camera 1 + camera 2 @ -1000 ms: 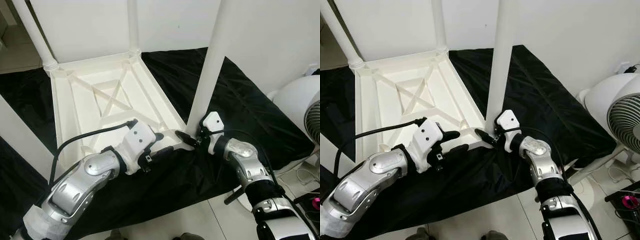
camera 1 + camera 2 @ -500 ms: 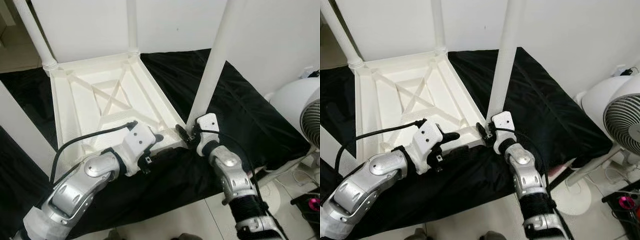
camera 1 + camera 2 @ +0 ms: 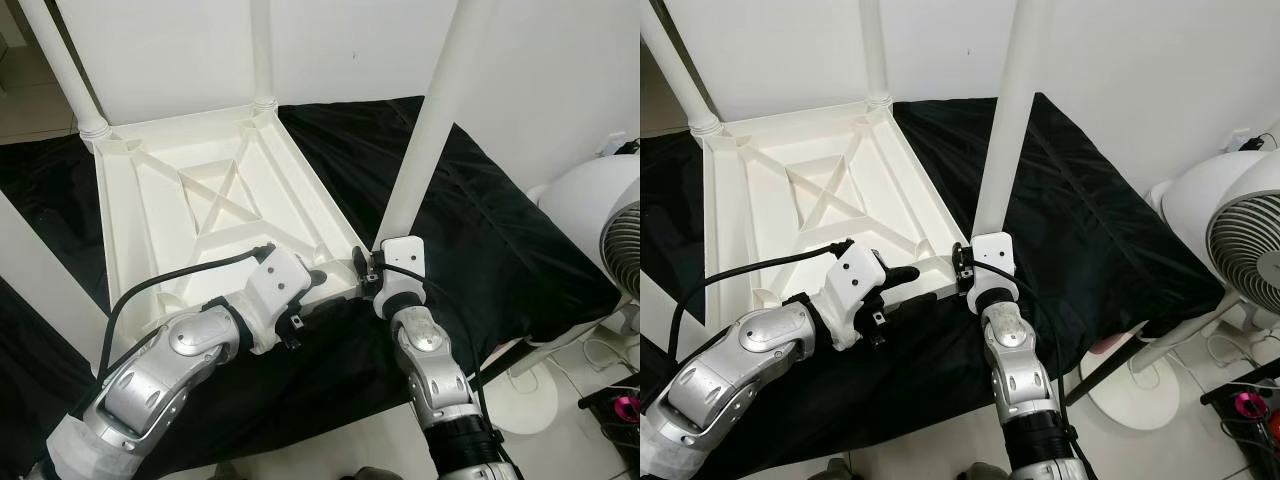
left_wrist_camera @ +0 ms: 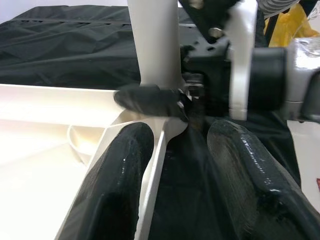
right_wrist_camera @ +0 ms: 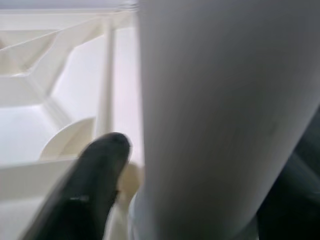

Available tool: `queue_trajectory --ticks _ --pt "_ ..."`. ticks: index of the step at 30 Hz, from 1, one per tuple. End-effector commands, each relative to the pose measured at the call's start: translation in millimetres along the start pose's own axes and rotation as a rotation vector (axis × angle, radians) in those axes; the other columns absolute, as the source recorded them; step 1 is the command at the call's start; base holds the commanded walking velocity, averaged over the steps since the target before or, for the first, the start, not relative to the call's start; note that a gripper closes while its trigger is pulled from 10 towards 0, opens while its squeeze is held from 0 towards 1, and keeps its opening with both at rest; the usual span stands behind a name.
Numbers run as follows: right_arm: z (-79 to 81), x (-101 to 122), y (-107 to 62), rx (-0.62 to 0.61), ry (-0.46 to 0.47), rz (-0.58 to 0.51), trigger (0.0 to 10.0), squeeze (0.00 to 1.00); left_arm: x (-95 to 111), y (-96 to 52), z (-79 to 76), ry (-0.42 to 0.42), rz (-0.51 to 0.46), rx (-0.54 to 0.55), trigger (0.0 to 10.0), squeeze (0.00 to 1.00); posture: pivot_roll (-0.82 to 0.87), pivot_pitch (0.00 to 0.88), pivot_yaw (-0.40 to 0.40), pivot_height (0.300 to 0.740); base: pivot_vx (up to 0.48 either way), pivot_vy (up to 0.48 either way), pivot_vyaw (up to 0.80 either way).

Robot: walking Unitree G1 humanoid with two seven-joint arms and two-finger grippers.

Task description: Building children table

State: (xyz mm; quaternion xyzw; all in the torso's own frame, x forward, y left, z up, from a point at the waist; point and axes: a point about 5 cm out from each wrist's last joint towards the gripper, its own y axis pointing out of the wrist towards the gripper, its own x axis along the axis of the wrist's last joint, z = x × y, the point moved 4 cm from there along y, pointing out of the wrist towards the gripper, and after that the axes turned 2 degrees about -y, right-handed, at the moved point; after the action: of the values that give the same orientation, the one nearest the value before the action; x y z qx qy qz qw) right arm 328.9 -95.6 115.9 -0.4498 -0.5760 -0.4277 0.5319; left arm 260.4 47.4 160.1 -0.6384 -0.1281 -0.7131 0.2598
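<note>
White plastic table [image 3: 220,200] lies upside down on a black sheet [image 3: 500,230] spread over another table, underside ribs and X-brace facing up. Two legs already stand upright in the far corners: far-left leg [image 3: 60,65] and far-right leg [image 3: 262,50].

Near-right corner: a third leg [image 3: 425,120] stands upright, slightly tilted, its foot at the corner socket. Right pincer [image 3: 365,275] is at the base of this leg, open round it; in the right wrist view the leg [image 5: 220,110] sits clear of one black finger [image 5: 95,175], the other finger hidden behind the leg.

Left pincer [image 3: 325,290] is at the near edge of the table, just beside the same corner. Left wrist view shows its two fingers [image 4: 120,175] spread apart, straddling the table rim [image 4: 155,165] — one inside, one outside over the sheet. Not closed on the rim; fingers released.

Another white post [image 3: 40,270] crosses the left edge of the head view, close to the camera.

Right of the sheet: a white fan [image 3: 1240,230] on a round base, on the tiled floor [image 3: 560,400]. White wall [image 3: 550,70] behind.
</note>
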Motion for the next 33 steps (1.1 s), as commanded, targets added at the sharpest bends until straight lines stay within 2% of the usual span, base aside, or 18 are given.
queue_trajectory --ticks 1,6,7,8,9,13,15,17,18,23,25,33 --pt "0.2 -5.6 -3.0 0.023 0.020 0.019 10.0 1.00 -1.9 0.5 -3.9 0.018 0.013 -0.069 10.0 0.00 -0.05 0.000 -0.003 0.740 0.000 0.000 0.00" --pt "-8.4 -1.5 -9.6 0.061 0.021 -0.002 10.0 1.00 -0.9 1.2 -2.7 0.023 0.010 -0.068 10.0 0.00 -0.05 0.000 -0.003 0.740 0.000 0.000 0.00" --pt "-9.5 -1.7 -11.3 0.076 0.026 -0.003 10.0 0.80 -0.8 1.4 -2.8 0.024 0.009 -0.068 10.0 0.00 -0.05 0.000 -0.003 0.740 0.000 0.000 0.00" --pt "-9.5 -1.7 -11.3 0.076 0.026 -0.003 10.0 0.80 -0.8 1.4 -2.8 0.024 0.009 -0.068 10.0 0.00 -0.05 0.000 -0.003 0.740 0.000 0.000 0.00" --pt "-11.5 -4.2 -14.9 0.129 0.010 -0.002 10.0 0.00 -0.7 1.7 -2.7 0.025 0.008 -0.066 10.0 0.00 -0.04 0.000 -0.005 0.740 0.000 0.000 0.00" --pt "-21.3 -10.9 -20.2 0.260 -0.038 0.013 10.0 0.00 -0.4 1.9 -0.7 0.029 0.005 -0.056 10.0 0.00 -0.04 0.000 -0.006 0.740 0.000 0.000 0.00" --pt "-21.3 -10.9 -20.2 0.260 -0.038 0.013 10.0 0.00 -0.4 1.9 -0.7 0.029 0.005 -0.056 10.0 0.00 -0.04 0.000 -0.006 0.740 0.000 0.000 0.00" --pt "-25.0 -10.9 -17.2 0.360 -0.086 0.013 10.0 0.00 0.4 2.8 1.3 0.031 0.003 -0.051 10.0 0.00 -0.04 0.000 -0.003 0.740 0.000 0.000 0.00" --pt "-25.0 -10.9 -17.2 0.360 -0.086 0.013 10.0 0.00 0.4 2.8 1.3 0.031 0.003 -0.051 10.0 0.00 -0.04 0.000 -0.003 0.740 0.000 0.000 0.00" --pt "-33.7 -0.6 2.3 0.447 -0.153 -0.005 10.0 0.00 2.3 3.9 5.1 0.038 -0.003 -0.042 10.0 0.00 -0.03 0.000 -0.002 0.740 0.000 0.000 0.00" --pt "-33.7 -0.6 2.3 0.447 -0.153 -0.005 10.0 0.00 2.3 3.9 5.1 0.038 -0.003 -0.042 10.0 0.00 -0.03 0.000 -0.002 0.740 0.000 0.000 0.00" --pt "-31.8 8.2 26.5 0.503 -0.233 -0.008 10.0 0.00 5.0 4.7 8.5 0.047 -0.010 -0.027 10.0 0.00 -0.02 0.000 -0.007 0.740 0.000 0.000 0.00"
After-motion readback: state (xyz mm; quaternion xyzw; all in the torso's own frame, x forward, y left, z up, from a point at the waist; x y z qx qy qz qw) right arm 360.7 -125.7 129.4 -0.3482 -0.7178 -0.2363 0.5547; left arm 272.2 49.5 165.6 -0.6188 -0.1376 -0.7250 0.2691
